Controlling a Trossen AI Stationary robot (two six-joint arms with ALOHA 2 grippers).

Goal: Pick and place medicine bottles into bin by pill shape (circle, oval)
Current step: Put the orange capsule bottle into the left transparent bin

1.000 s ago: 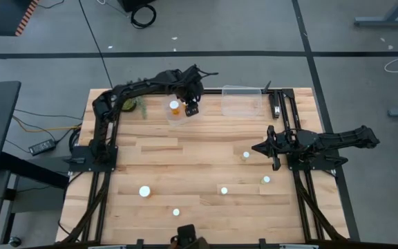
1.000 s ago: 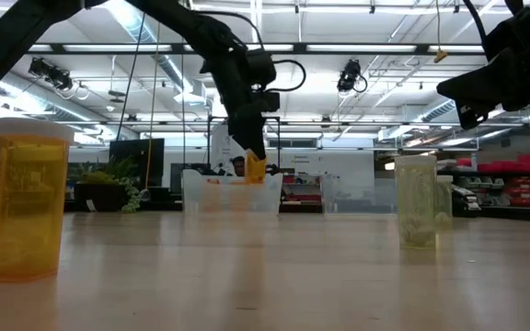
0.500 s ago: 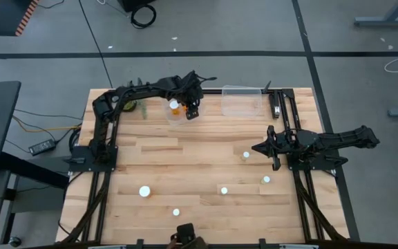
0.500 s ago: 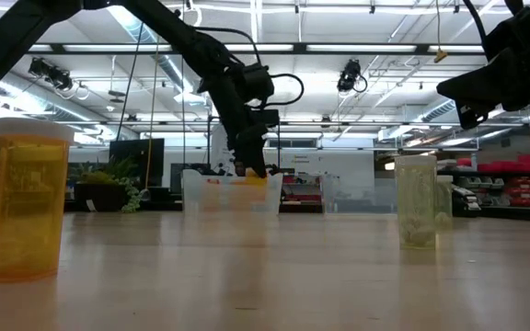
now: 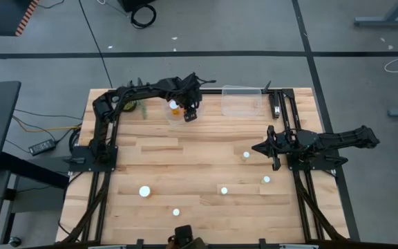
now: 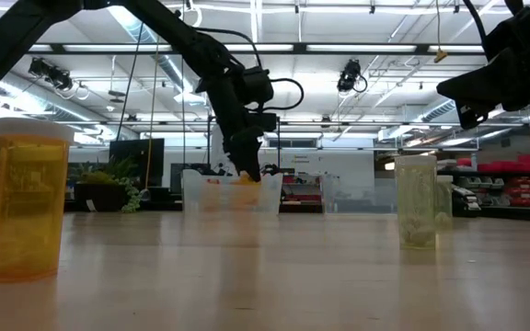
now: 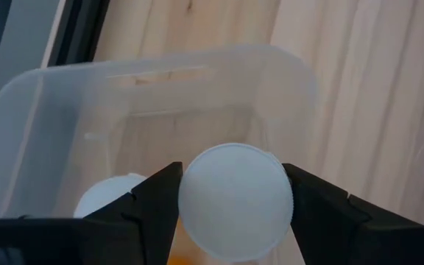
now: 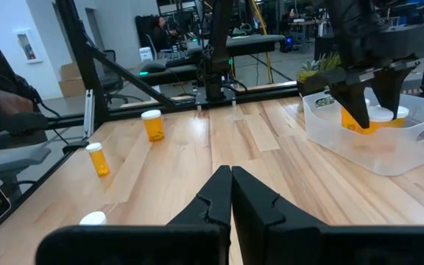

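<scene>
My left gripper [image 5: 190, 113] grips a medicine bottle [image 7: 234, 202], an orange cylinder with a white cap, and holds it low inside the clear left tub [image 5: 175, 119] at the table's back. A second capped bottle [image 7: 112, 197] sits in that tub beside it. The right wrist view shows the held bottle [image 8: 358, 118] in the tub [image 8: 389, 158]. Several more bottles stand on the table: one [image 5: 246, 155], another [image 5: 266, 179], a third [image 5: 223, 189]. My right gripper [image 5: 256, 147] is shut and empty, hovering at mid right near them.
A second clear tub [image 5: 242, 101] stands at the back, right of the first. Two more bottles [image 5: 144, 191] [image 5: 176, 212] stand near the front edge. A green plant [image 5: 133, 105] lies at the back left. Dark rails run down both table sides.
My left gripper has moved down and slightly left, lowering the orange bottle from above the tub's rim into the tub. The right arm has not moved.
</scene>
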